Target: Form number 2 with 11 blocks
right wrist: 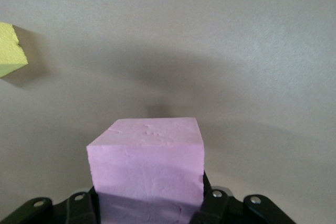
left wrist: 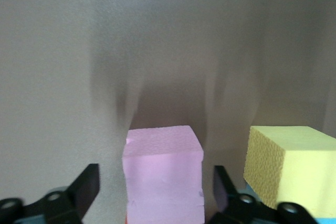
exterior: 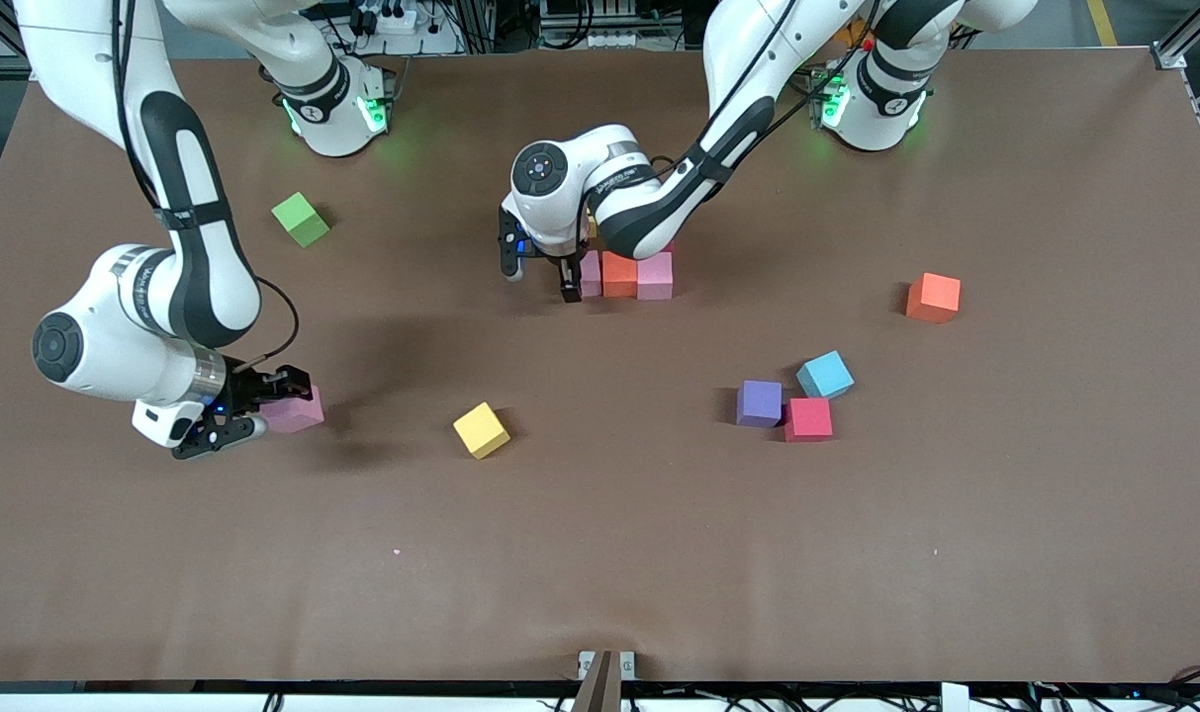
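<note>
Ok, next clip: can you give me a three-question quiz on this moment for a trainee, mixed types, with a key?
1. True or false: the right gripper is shut on a pink cube.
2. Which cube sits in the middle of the row beside the left gripper? A) orange cube B) purple cube C) yellow cube
3. Fill in: the cube lying closest to the right arm's base is ____.

Key: 1 true; 2 A; 3 the green cube.
</note>
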Motion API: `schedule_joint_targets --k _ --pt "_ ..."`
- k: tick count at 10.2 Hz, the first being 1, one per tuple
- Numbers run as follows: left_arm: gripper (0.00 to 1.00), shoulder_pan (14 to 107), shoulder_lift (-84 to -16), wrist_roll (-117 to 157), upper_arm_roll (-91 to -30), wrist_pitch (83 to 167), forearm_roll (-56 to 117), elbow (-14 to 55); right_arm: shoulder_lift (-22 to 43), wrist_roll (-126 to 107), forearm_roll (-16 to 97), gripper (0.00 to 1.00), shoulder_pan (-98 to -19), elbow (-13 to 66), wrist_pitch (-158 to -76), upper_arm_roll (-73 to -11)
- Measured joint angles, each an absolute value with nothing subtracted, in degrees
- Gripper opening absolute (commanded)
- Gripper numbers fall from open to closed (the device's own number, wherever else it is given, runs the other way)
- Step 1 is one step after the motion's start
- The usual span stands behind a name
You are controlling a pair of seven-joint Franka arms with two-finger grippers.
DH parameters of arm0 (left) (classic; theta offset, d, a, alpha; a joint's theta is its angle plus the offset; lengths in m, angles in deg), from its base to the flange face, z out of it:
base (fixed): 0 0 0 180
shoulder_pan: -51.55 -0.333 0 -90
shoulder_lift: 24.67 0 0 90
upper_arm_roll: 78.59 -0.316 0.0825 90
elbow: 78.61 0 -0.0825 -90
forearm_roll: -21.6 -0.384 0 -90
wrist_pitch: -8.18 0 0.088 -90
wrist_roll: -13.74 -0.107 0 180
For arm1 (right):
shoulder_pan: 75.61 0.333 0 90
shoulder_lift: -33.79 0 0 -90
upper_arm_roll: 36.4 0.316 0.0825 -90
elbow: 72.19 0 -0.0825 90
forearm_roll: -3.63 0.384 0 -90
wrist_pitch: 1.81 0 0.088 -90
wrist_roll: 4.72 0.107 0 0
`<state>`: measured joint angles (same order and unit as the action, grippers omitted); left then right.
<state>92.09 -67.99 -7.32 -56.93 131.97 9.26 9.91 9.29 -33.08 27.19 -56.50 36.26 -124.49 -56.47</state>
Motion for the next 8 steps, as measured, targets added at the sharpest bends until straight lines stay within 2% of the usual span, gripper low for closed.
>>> schedule_joint_targets --k 4,8 --pt "1.00 91.85 -63.89 -5.96 -56.67 127.61 9.32 9.10 10.65 -22.90 27.17 0.19 -49.76 36.20 -124.37 -56.42" --pt "1.00 89.32 -53.53 -1.60 -56.90 116.68 9.34 8.38 13.30 -20.19 27.13 0.19 -47.39 36.18 -123.03 -56.42"
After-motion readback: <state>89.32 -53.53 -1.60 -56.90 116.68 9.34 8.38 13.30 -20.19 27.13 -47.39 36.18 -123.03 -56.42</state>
